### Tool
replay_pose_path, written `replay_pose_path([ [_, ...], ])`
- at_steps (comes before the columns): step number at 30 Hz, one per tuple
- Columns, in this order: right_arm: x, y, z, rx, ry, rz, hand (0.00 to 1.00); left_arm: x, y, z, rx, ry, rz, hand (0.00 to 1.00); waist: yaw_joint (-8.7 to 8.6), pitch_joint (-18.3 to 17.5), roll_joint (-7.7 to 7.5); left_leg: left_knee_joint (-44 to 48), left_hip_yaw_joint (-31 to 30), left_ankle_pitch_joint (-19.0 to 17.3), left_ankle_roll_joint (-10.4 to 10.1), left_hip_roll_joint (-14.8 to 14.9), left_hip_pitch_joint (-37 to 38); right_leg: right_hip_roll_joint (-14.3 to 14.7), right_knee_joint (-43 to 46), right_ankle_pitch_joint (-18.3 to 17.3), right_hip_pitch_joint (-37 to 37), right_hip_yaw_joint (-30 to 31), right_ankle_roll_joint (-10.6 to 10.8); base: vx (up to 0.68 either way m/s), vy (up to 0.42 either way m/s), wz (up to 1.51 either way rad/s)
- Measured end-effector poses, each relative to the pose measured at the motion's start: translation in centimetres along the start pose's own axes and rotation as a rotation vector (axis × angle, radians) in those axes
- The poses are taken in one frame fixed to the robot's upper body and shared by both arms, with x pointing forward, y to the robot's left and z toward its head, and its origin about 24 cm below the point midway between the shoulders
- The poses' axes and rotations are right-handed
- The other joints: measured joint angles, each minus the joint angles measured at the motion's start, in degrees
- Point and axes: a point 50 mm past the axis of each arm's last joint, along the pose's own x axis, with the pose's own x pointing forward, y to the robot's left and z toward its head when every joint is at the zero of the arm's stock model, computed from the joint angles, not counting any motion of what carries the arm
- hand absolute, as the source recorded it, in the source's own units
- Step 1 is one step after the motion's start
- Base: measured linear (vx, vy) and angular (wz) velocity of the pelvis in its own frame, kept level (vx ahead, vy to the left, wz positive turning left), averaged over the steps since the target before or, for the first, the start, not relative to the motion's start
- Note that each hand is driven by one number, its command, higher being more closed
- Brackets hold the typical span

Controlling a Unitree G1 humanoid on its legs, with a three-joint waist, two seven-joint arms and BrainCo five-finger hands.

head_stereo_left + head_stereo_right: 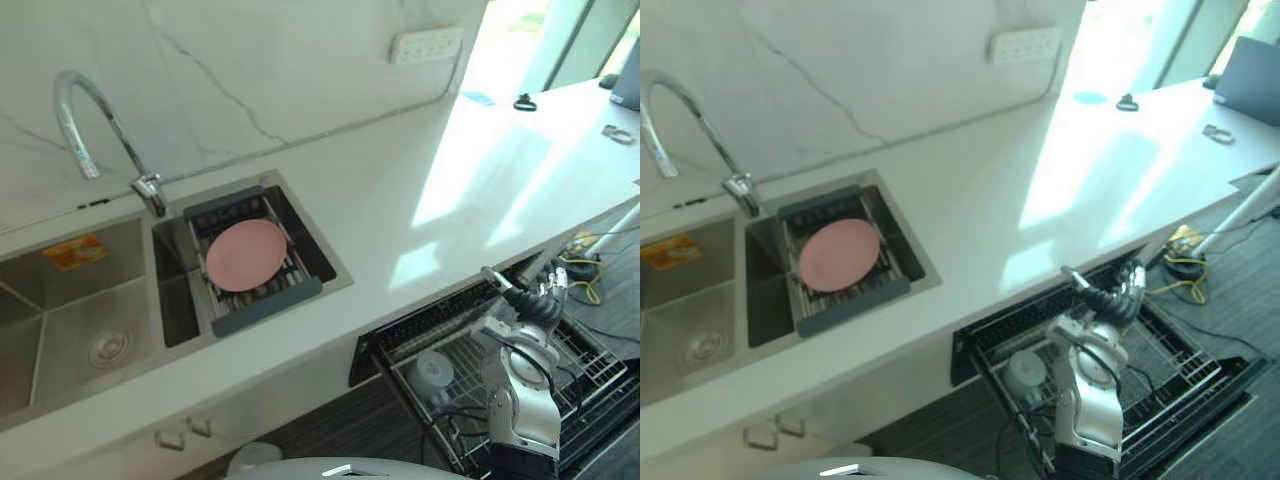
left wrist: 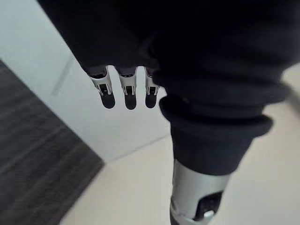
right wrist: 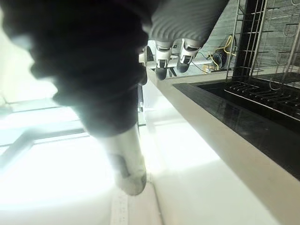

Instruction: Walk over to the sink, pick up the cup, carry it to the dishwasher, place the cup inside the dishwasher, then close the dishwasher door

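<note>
Cup [image 1: 435, 370], pale grey and round, sits in the pulled-out wire dishwasher rack [image 1: 585, 365] at near right, my right hand [image 1: 535, 305] beside it and left hand [image 2: 130, 93] both with fingers slack and empty, so I judge only closing the door remains.

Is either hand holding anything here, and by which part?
Nothing is held. The right hand is open above the dishwasher rack where the cup sits; the left hand is open too.

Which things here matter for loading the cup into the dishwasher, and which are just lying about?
Job: cup, sitting in the dishwasher rack; right hand over that rack; sink.
Lying about: pink plate, faucet, wall socket.
</note>
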Motion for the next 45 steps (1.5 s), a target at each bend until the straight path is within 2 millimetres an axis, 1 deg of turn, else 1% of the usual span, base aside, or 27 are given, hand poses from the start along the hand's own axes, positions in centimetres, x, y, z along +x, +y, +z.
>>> replay_pose_path([
  [3,0.7,-1.2,0.8,-0.01,-0.033,-0.043,0.0,0.0,1.9,-3.5,-0.036,0.229,0.106,0.0,-0.89,0.17,0.24,3.29,2.71,-2.56,0.15,0.89,-0.07,0.37,0.73,-0.5,-0.9,3.2,0.05,0.09,0.07,-0.49],
  [4,1.1,-1.8,1.2,-0.016,-0.051,-0.063,0.0,-0.1,2.1,-4.5,-0.052,0.31,0.135,0.0,-1.81,0.4,0.05,3.99,3.42,-2.96,0.51,1.07,0.02,0.36,0.85,-0.55,-0.96,3.96,-0.05,0.09,0.063,-0.34],
  [5,1.3,-2.0,1.5,-0.016,-0.061,-0.069,0.0,-0.2,2.1,-4.9,-0.059,0.347,0.139,0.0,-2.21,0.49,-0.08,4.03,3.61,-2.95,0.49,1.04,0.23,0.33,0.85,-0.6,-0.98,4.24,-0.09,0.09,0.042,-0.25],
  [6,1.6,-2.3,2.0,-0.011,-0.081,-0.079,0.0,-0.4,2.0,-5.5,-0.084,0.429,0.14,0.0,-2.89,0.73,-0.28,3.69,4.43,-2.91,0.45,1.05,0.89,0.33,0.84,-0.66,-1.01,4.83,-0.09,0.07,0.017,-0.25],
  [7,1.9,-2.4,2.4,-0.005,-0.101,-0.086,0.0,-0.5,1.5,-5.9,-0.1,0.502,0.125,0.0,-3.5,0.79,-0.37,3.57,4.99,-2.89,0.44,1.14,1.13,0.41,0.75,-0.64,-1.17,5.41,-0.06,0.07,0.012,-0.26],
  [8,2.0,-2.4,2.7,-0.001,-0.114,-0.086,0.0,-0.6,1.2,-6.0,-0.107,0.531,0.105,0.0,-3.79,0.79,-0.38,3.19,5.15,-2.85,0.37,1.16,1.37,0.48,0.65,-0.62,-1.24,5.61,-0.03,0.04,0.0,-0.2],
  [9,2.2,-2.4,3.0,0.001,-0.13,-0.088,0.0,-0.8,0.3,-6.1,-0.114,0.576,0.063,0.0,-4.26,0.79,-0.38,1.76,5.57,-2.5,-0.04,1.17,2.06,0.64,0.35,-0.47,-1.27,5.8,0.14,0.03,-0.007,-0.07],
  [10,2.4,-2.4,3.4,0.005,-0.144,-0.083,0.0,-0.9,-0.9,-6.0,-0.109,0.603,0.015,0.0,-4.82,0.78,-0.42,0.72,5.59,-2.11,-0.37,1.15,2.27,0.76,-0.12,-0.33,-1.3,5.67,0.05,0.01,-0.006,-0.04],
  [12,2.5,-2.0,3.9,0.015,-0.168,-0.057,0.0,-1.0,-2.5,-5.5,-0.093,0.61,-0.055,0.0,-5.22,0.77,-0.53,-0.43,6.0,-1.61,-0.58,1.14,2.37,0.95,-0.94,0.11,-1.56,5.78,-0.14,-0.01,-0.003,-0.03],
  [13,2.5,-1.8,4.2,0.021,-0.18,-0.042,0.0,-1.0,-3.5,-5.2,-0.067,0.603,-0.094,0.0,-5.39,0.77,-0.59,-1.12,6.24,-1.28,-0.63,1.11,2.41,1.03,-1.35,0.55,-1.76,5.88,0.09,-0.02,-0.008,-0.07],
  [14,2.4,-1.5,4.7,0.033,-0.207,-0.009,0.0,-1.2,-5.2,-4.4,-0.015,0.573,-0.168,0.0,-5.77,0.81,-0.7,-2.39,6.37,-0.67,-0.82,0.86,2.68,1.12,-2.06,1.03,-1.79,5.88,0.03,-0.01,-0.001,-0.04],
  [15,2.3,-1.2,5.1,0.044,-0.221,0.012,0.0,-1.2,-5.9,-4.1,0.002,0.56,-0.194,0.0,-5.97,0.8,-0.72,-3.19,6.46,-0.31,-0.88,0.77,2.93,1.14,-2.34,1.23,-1.79,5.89,-0.02,0.0,0.0,0.0],
  [17,1.4,0.9,6.3,0.114,-0.28,0.17,0.0,-1.4,-8.0,-2.7,0.08,0.499,-0.296,0.0,-6.93,0.77,-0.87,-5.49,7.29,0.76,-1.2,0.73,3.58,1.27,-2.54,1.68,-2.6,6.5,-0.13,-0.01,0.009,-0.17],
  [18,0.9,1.9,6.6,0.131,-0.292,0.242,0.0,-1.4,-8.7,-2.2,0.114,0.471,-0.329,0.0,-7.0,0.84,-1.02,-6.08,7.91,0.97,-1.3,0.77,3.97,1.39,-2.54,1.78,-2.92,7.09,-0.22,0.0,0.012,-0.25],
  [19,0.6,2.7,6.6,0.145,-0.293,0.301,0.0,-1.5,-9.1,-1.9,0.134,0.453,-0.347,0.0,-7.2,0.92,-1.15,-6.28,8.08,1.03,-1.37,0.8,4.08,1.45,-2.54,1.82,-3.01,7.26,-0.25,0.0,0.01,-0.17],
  [21,-0.8,6.0,6.1,0.186,-0.248,0.541,0.0,-1.6,-10.5,-0.7,0.214,0.387,-0.395,0.0,-7.87,0.81,-1.92,-6.49,8.18,1.09,-1.48,0.8,4.26,1.5,-2.54,1.82,-3.04,7.41,-0.27,-0.01,0.008,-0.06],
  [22,-1.2,6.8,5.9,0.189,-0.239,0.599,0.0,-1.6,-10.6,-0.5,0.242,0.369,-0.402,0.0,-7.8,0.76,-2.02,-6.67,8.29,1.13,-1.55,0.8,4.42,1.52,-2.55,1.82,-3.04,7.53,-0.27,-0.02,0.008,-0.06],
  [23,-2.2,8.6,5.6,0.185,-0.219,0.718,0.0,-1.5,-10.8,-0.1,0.279,0.345,-0.409,0.0,-7.71,0.66,-2.46,-7.09,8.45,1.25,-1.68,0.8,4.69,1.54,-2.55,1.82,-3.04,7.66,-0.27,-0.02,0.007,-0.04],
  [24,-3.0,9.7,5.3,0.179,-0.208,0.801,0.0,-1.5,-10.9,0.1,0.299,0.33,-0.413,0.0,-7.41,0.61,-2.88,-7.21,8.45,1.29,-1.68,0.77,4.72,1.53,-2.55,1.82,-3.06,7.66,-0.27,0.0,0.0,0.0],
  [25,-3.8,11.2,4.8,0.164,-0.189,0.921,0.0,-1.3,-11.0,0.4,0.318,0.31,-0.417,0.0,-6.58,0.41,-3.71,-7.23,8.42,1.29,-1.68,0.74,4.68,1.52,-2.55,1.82,-3.11,7.65,-0.27,0.0,0.0,0.0],
  [28,-4.2,13.6,4.2,0.117,-0.17,1.04,0.0,-1.3,-11.2,0.8,0.358,0.278,-0.426,0.0,-5.67,-0.59,-4.92,-7.18,8.11,1.37,-1.65,0.56,3.83,1.38,-2.55,1.91,-3.76,7.45,-0.38,-0.01,0.006,0.03],
  [30,-4.1,14.7,4.4,0.053,-0.204,1.073,0.0,-1.3,-11.2,0.8,0.367,0.27,-0.423,0.0,-5.22,-0.64,-5.18,-7.23,7.72,1.58,-1.61,0.36,3.5,1.23,-2.55,2.07,-3.87,7.18,-0.51,-0.02,0.009,0.09],
  [31,-3.8,15.4,4.7,-0.017,-0.242,1.091,0.0,-1.3,-11.2,0.9,0.367,0.266,-0.42,0.0,-4.94,-0.66,-5.16,-7.27,7.6,1.65,-1.64,0.18,3.51,1.06,-2.54,2.15,-3.81,6.99,-0.49,-0.02,0.011,0.09],
  [35,-2.8,17.0,4.7,-0.243,-0.301,1.13,0.0,-1.0,-10.9,1.0,0.392,0.258,-0.404,0.0,-4.39,-0.69,-5.33,-8.34,6.04,2.8,-1.36,-0.39,3.19,0.54,-2.53,2.74,-3.53,5.5,-0.59,-0.04,0.008,0.2],
  [37,-2.8,17.5,4.8,-0.292,-0.32,1.14,0.0,-0.9,-10.6,1.0,0.398,0.265,-0.396,0.0,-3.89,-0.82,-5.56,-8.34,5.77,2.98,-1.34,-0.42,3.04,0.53,-2.53,2.87,-3.54,5.25,-0.73,-0.04,0.001,0.11],
  [41,-3.1,19.1,5.4,-0.41,-0.402,1.166,0.0,-0.3,-9.6,1.1,0.433,0.274,-0.364,0.0,-2.49,-1.73,-7.01,-8.68,4.54,3.87,-1.4,-0.41,2.49,0.52,-2.53,2.93,-3.44,4.22,-0.81,-0.07,-0.017,0.14],
  [45,-3.4,19.7,5.8,-0.477,-0.46,1.171,0.0,-0.1,-9.1,1.1,0.451,0.289,-0.348,0.0,-2.1,-2.19,-7.73,-10.04,3.97,4.85,-1.4,-0.42,2.77,0.52,-2.14,2.9,-3.51,4.02,-0.87,-0.08,-0.013,0.06],
])
